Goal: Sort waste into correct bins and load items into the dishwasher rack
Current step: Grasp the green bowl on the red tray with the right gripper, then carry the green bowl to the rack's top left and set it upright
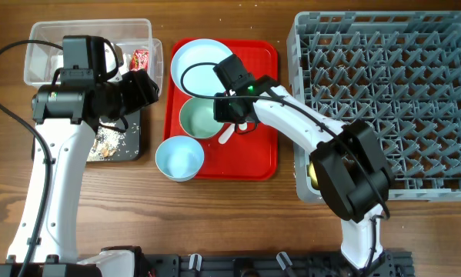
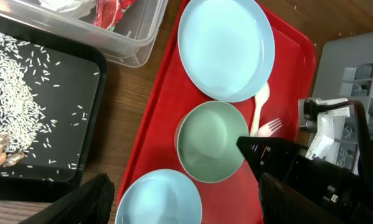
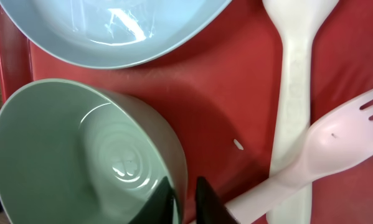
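Observation:
My right gripper point(image 1: 226, 108) point(image 3: 185, 199) is shut on the rim of the pale green bowl point(image 1: 198, 119) point(image 3: 80, 155), one finger inside and one outside. The bowl sits on the red serving tray between the light blue plate point(image 1: 199, 61) point(image 3: 111, 25) and the light blue bowl point(image 1: 179, 158) point(image 2: 158, 199). The white spoon point(image 3: 295, 93) and fork point(image 3: 335, 143) lie crossed beside it. My left gripper point(image 1: 141, 85) point(image 2: 202, 199) is open and empty, above the black tray's point(image 1: 130, 142) right edge. The tray holds rice crumbs point(image 2: 12, 93) and brown scraps point(image 2: 2, 158).
The clear tub point(image 1: 41, 46) at the back left holds the red-and-white wrapper point(image 1: 141, 58) and white paper. The grey dishwasher rack point(image 1: 392, 92) fills the right side. The red serving tray point(image 1: 253, 154) lies between the bins and the rack.

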You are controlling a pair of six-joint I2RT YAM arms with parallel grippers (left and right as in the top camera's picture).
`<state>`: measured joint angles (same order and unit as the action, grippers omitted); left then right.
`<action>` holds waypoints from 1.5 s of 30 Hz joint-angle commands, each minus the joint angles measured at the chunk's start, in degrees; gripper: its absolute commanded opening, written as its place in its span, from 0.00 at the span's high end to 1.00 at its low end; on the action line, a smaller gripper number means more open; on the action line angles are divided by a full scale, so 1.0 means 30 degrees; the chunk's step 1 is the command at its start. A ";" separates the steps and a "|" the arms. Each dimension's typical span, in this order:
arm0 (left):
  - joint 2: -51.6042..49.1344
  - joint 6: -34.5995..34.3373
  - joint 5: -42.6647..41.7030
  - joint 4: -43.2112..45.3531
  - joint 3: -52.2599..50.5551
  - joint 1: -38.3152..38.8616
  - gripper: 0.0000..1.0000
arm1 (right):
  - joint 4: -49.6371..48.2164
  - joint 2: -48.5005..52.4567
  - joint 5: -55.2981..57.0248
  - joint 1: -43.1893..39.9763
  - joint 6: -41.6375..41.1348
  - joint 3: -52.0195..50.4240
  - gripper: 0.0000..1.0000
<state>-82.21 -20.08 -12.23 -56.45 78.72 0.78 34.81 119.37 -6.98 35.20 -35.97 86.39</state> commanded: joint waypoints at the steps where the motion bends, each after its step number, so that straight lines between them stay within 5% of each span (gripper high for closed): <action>1: 0.0153 0.0102 0.0073 -0.0007 0.0262 -0.0102 0.24 | -0.0087 0.0474 0.0546 0.0029 0.0160 0.0080 0.96; 8: 0.0153 0.0095 0.0066 0.0000 0.0262 -0.0102 0.23 | 0.0743 -0.2783 0.1515 -0.0882 0.1508 0.0138 0.96; 11: 0.0153 0.0095 0.0066 0.0022 0.0262 -0.0102 0.00 | 0.4612 -0.9989 0.8218 -0.2441 0.1996 0.0131 0.96; 15: 0.0153 0.0095 0.0058 0.0066 0.0262 -0.0102 0.00 | 0.6812 -1.3202 1.8921 -0.3038 0.2412 0.0131 0.96; 25: 0.0153 0.0095 0.0058 0.0066 0.0262 -0.0102 0.00 | 0.5814 -0.6608 2.7044 -0.3351 1.4549 -0.0284 0.96; 33: 0.0153 0.0095 0.0051 0.0066 0.0262 -0.0102 0.00 | 0.4226 -0.2725 2.7030 -0.3679 1.5664 -0.0284 0.96; 45: 0.0153 0.0095 0.0051 0.0066 0.0262 -0.0102 0.00 | -0.0270 -0.2674 2.6753 -0.4116 1.8775 -0.0299 0.96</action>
<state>-82.21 -20.10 -12.21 -56.38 78.74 0.78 38.13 110.43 72.86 22.83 17.28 85.52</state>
